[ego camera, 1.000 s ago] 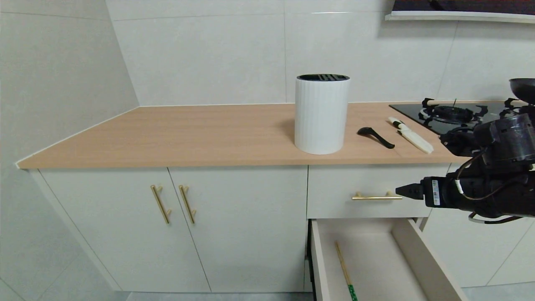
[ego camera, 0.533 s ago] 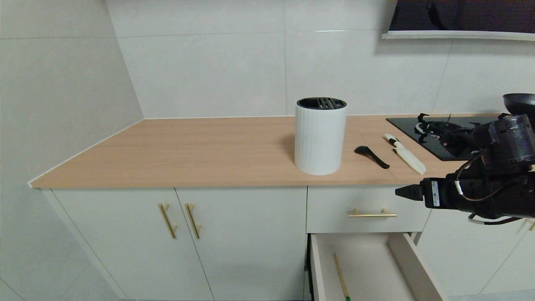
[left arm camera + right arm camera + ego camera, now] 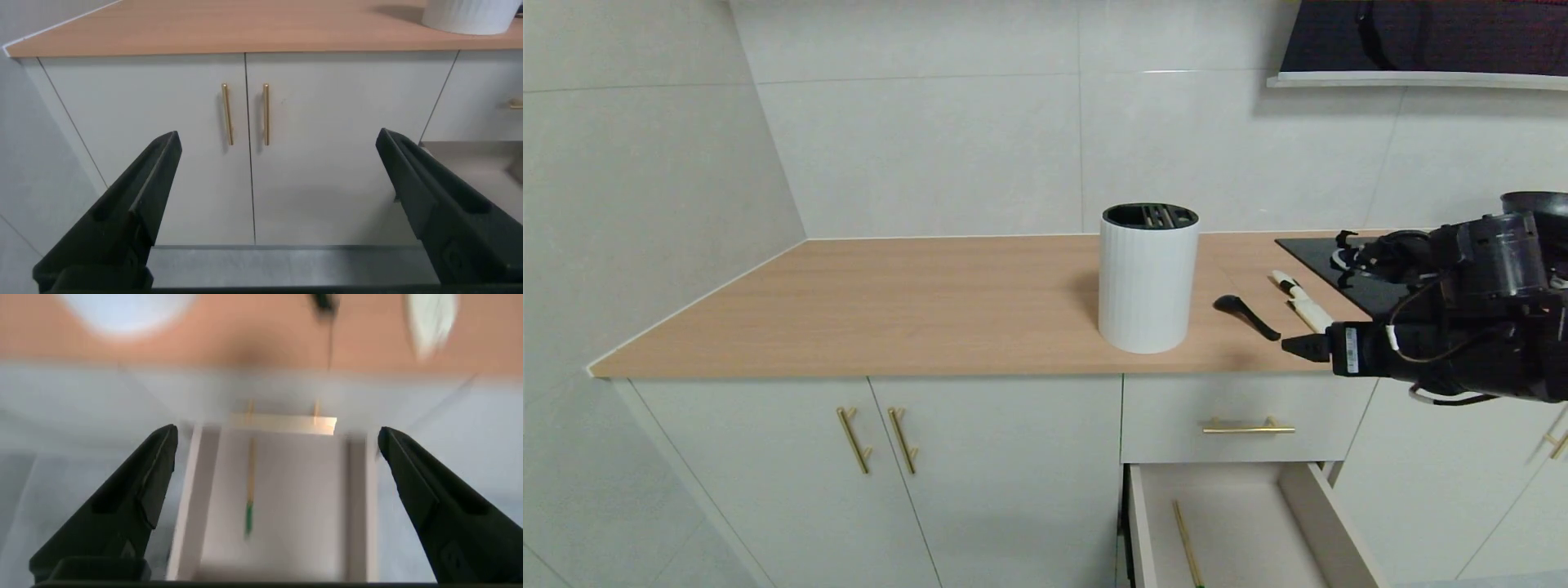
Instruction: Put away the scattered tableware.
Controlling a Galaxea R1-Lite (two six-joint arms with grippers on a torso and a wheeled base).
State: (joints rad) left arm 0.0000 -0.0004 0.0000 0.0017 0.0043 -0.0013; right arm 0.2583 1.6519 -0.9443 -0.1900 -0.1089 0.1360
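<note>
A black spoon (image 3: pixel 1246 315) and a white knife (image 3: pixel 1303 305) lie on the wooden counter (image 3: pixel 931 302), to the right of a white ribbed utensil holder (image 3: pixel 1147 278). My right gripper (image 3: pixel 1297 347) hovers at the counter's front edge, just in front of the spoon and knife, above an open drawer (image 3: pixel 1141 523). In its wrist view the right gripper (image 3: pixel 274 441) is open and holds nothing, with the drawer (image 3: pixel 302 506) and a pair of chopsticks (image 3: pixel 249 494) beneath, and the spoon (image 3: pixel 325 302) and knife (image 3: pixel 431 314) beyond. My left gripper (image 3: pixel 278 143) is open and holds nothing, low before the cabinet doors (image 3: pixel 245 147).
Chopsticks (image 3: pixel 1186 543) lie in the open drawer, under a shut drawer with a gold handle (image 3: pixel 1248 426). A black gas hob (image 3: pixel 1327 260) sits on the counter's right end. The counter left of the holder is bare. Tiled walls close the left and back.
The head camera has risen, so the whole scene sits lower in view. My right gripper has risen from the level of the drawer handle to the counter's edge.
</note>
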